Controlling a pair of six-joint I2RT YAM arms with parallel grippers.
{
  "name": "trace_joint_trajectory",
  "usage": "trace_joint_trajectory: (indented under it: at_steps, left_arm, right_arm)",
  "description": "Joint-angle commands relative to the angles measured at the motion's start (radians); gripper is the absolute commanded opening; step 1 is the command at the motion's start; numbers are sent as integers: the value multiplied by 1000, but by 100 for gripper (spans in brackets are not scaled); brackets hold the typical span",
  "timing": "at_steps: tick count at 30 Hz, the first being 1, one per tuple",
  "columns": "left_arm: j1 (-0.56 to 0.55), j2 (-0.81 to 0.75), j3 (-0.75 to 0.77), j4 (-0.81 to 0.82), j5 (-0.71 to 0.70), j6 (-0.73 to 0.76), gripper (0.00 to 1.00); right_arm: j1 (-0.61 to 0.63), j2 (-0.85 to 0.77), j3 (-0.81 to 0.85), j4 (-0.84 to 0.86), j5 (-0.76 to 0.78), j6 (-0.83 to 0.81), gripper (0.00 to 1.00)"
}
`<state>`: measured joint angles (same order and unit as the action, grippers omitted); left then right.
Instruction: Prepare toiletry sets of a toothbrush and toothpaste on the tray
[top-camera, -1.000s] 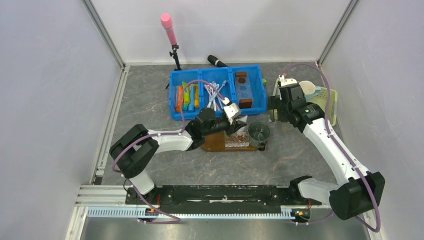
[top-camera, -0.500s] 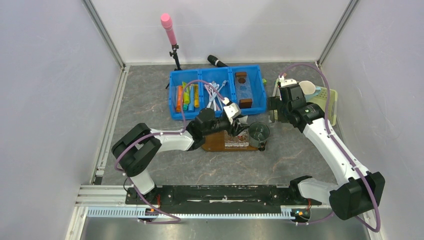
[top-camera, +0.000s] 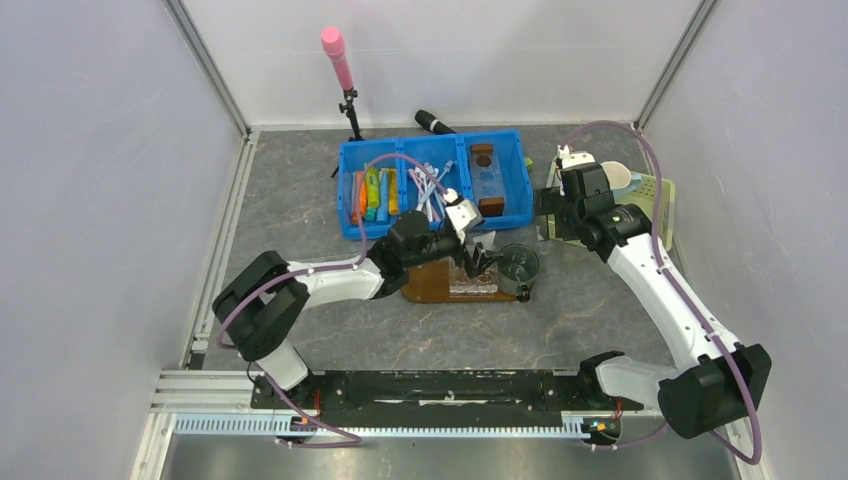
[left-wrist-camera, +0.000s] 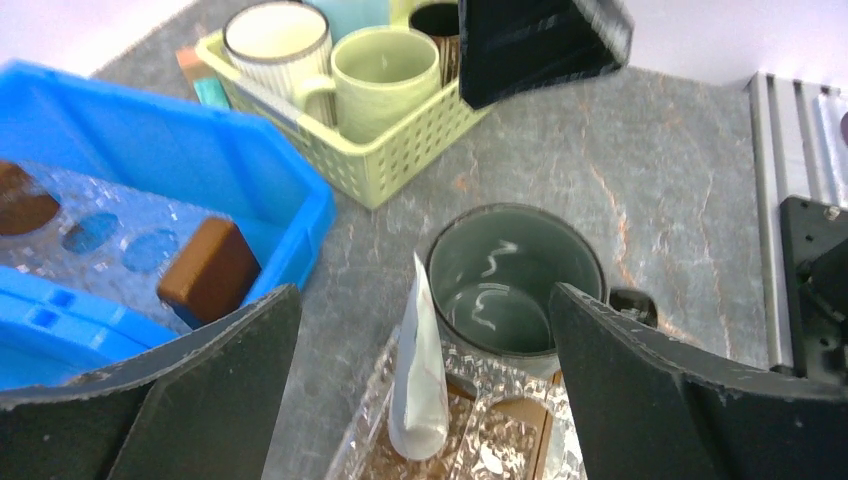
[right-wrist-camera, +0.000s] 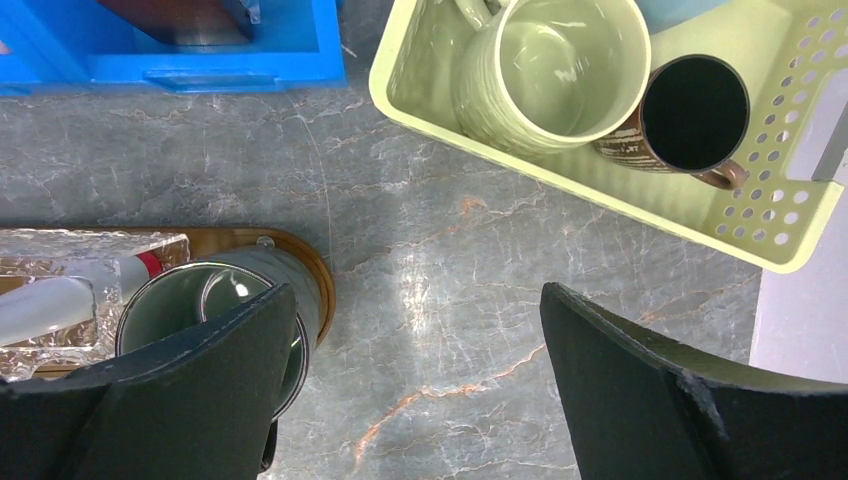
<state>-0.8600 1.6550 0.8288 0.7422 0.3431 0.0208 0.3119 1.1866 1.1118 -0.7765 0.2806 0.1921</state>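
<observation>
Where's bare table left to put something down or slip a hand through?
Bare stone: the near strip between the tray and the arm bases; the wide patch left of the blue bin; a narrower lane between the mug and the green basket. Crowded: the tray itself, under the open left gripper, with clear dish, toothpaste tube and mug.

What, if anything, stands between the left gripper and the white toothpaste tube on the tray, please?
Nothing visible does. The left gripper hangs open over the white toothpaste tube, which stands upright in a clear plastic dish on the tray; the grey-green mug stands just past the tube, not in between.
</observation>
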Motion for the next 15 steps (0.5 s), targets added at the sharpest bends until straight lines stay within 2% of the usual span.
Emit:
trace_joint_trajectory:
  at_steps: [1,4,9,12,15]
  left_arm:
    - [-2,-114,89,-61,-21,-12,100]
    - [-1,-171,122,-132,-81,-12,100]
    - [17,-251,220,-345,-248,-10,100]
    - [64,-263,303,-508,-338,-12,100]
    - [153,-259,360,-641,-407,-106,100]
  right_arm:
    - [-4,2,52,20,0,-20,98]
    - [-4,-4,52,30,-1,-19,98]
    - [-3,-8,51,54,-2,-30,98]
    - [-4,-8,55,66,0,-39,98]
    - [-4,-8,57,81,4,-47,98]
